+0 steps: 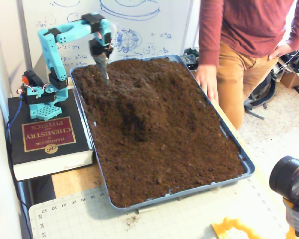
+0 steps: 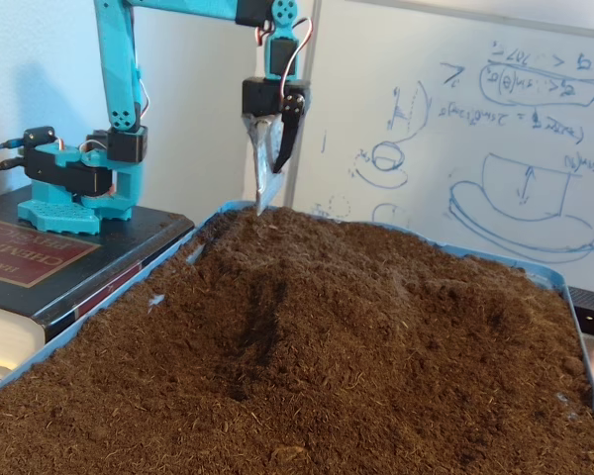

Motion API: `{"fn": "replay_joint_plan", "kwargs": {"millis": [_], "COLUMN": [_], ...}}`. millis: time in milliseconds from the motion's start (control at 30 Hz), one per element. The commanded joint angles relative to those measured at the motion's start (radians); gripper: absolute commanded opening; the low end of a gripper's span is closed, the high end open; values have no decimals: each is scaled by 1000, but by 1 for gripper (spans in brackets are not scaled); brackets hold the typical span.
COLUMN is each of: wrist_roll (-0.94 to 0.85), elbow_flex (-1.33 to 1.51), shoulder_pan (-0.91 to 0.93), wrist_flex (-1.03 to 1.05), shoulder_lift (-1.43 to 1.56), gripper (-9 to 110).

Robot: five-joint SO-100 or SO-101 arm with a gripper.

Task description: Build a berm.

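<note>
Nearest me in a fixed view, a black camera lens sits at the lower right corner, with a yellow plastic piece and a gridded cutting mat covering the surface in front of the tray. The blue tray is filled with dark brown soil. Through its middle runs the berm, a raised ridge with sloping sides and a darker furrow along its flank; in another fixed view the berm climbs toward the tray's far end.

To the left in a fixed view, a thick chemistry handbook carries the teal arm's base. The arm folds high, and the pincer hangs nearly straight down over the tray's far left corner. In another fixed view the pincer has a silvery blade-like finger and a black one drawn close together; whether anything is held I cannot tell. Its tip hangs just above the soil.

On the right stands a person in a red shirt, one hand hanging by the tray's edge. Behind everything is a whiteboard with blue sketches.
</note>
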Motion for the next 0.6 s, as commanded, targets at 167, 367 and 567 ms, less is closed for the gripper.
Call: {"fn": "replay_joint_plan", "kwargs": {"millis": [167,367,567], "wrist_roll": [-8,-8,-8], "elbow_flex": [374,383,304], "shoulder_pan": [-49,-43,-38], "wrist_flex": [-518,-566,-571], "shoulder_lift": [-3,-104,-189], "gripper": [0,0,0]}}
